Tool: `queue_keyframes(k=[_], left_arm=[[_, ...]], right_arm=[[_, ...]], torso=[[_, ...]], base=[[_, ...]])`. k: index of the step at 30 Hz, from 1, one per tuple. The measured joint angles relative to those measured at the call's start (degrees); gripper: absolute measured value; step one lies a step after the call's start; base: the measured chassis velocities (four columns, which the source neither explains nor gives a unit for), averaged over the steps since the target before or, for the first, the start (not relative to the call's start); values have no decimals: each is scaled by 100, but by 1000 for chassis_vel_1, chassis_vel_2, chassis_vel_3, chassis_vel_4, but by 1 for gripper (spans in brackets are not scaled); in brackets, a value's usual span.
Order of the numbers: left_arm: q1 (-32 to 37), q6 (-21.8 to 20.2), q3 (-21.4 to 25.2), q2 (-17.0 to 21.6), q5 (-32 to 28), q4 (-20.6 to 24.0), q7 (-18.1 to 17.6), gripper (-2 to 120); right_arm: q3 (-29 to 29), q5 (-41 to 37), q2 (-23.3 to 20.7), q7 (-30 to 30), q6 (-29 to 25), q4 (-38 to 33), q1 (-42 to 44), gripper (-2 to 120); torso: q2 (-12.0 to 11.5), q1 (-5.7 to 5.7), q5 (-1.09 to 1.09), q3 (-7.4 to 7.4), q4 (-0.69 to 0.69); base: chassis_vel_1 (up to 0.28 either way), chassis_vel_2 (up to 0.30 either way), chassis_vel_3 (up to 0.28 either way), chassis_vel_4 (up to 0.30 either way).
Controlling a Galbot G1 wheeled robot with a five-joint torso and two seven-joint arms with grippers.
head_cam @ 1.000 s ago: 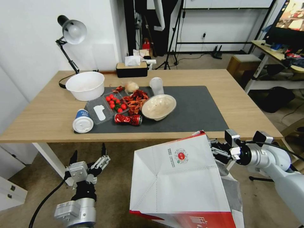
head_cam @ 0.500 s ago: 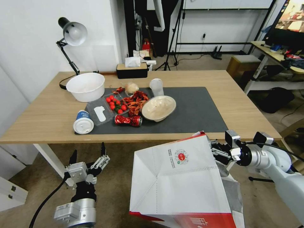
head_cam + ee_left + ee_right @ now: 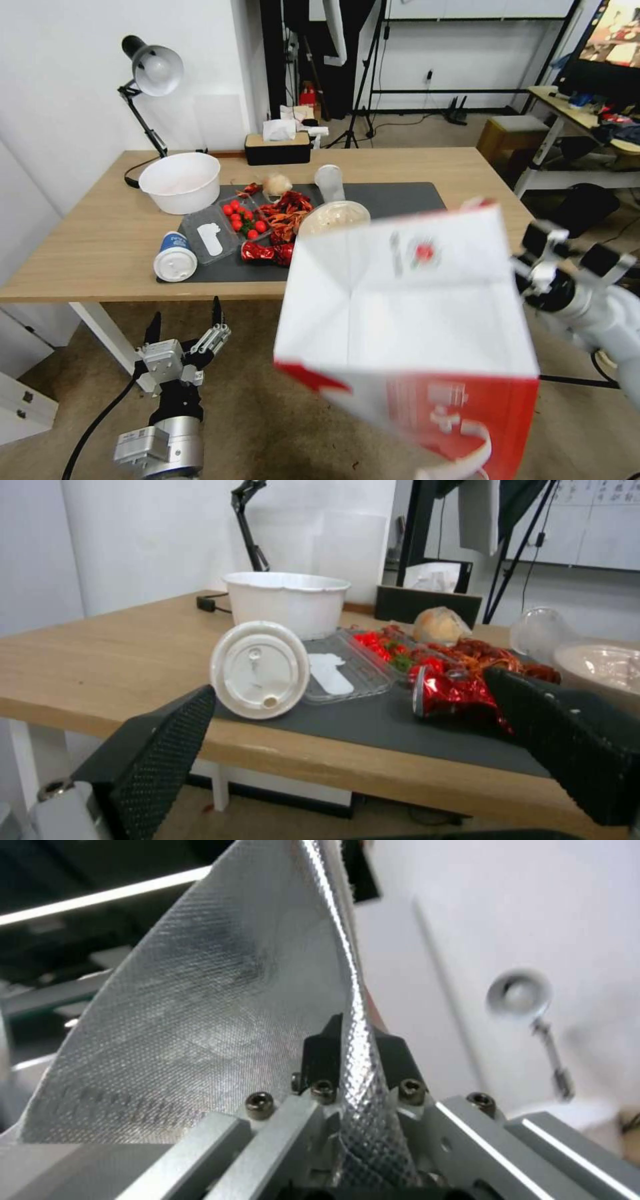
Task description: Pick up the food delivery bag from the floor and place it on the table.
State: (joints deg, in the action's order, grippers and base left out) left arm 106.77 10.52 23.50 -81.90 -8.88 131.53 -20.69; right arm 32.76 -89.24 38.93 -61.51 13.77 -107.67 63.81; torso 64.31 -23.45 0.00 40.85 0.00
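Now my right gripper pinches the food delivery bag by its foil-lined rim, bag airborne at the desk's front edge; light, floppy, likely to swing. Left gripper hangs spread wide.

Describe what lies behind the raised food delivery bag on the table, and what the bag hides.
Behind the food delivery bag, clamped by the right gripper, the beige bowl's far rim and the dark mat show on the table. The bowl's near side is covered.

No lettering on the food delivery bag is legible.
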Motion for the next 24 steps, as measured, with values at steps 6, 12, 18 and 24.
queue_keyframes(k=[6, 12, 18, 24], left_arm=[[-12, 0, 7, 23, -2, -30, -20, 100], [-21, 4, 7, 27, -4, -72, -52, 100], [-17, 14, 7, 26, -3, -97, -64, 100], [-7, 31, 8, 25, 1, -100, -73, 100]], right_arm=[[177, -549, -117, 1774, -573, -451, -209, 0], [108, -712, -216, 4014, -1294, -771, -720, 0], [20, -569, -275, 5195, -1493, -798, -972, 0], [-15, -577, -331, 6117, -1545, -672, -1235, 0]], torso=[[-7, 3, 0, -4, 0], [-13, 6, 0, -7, 1], [-17, 7, -1, -9, 0], [-20, 8, 0, -11, 0]], base=[[0, 0, 0, 0], [0, 0, 0, 0], [0, 0, 0, 0], [0, 0, 0, 0]])
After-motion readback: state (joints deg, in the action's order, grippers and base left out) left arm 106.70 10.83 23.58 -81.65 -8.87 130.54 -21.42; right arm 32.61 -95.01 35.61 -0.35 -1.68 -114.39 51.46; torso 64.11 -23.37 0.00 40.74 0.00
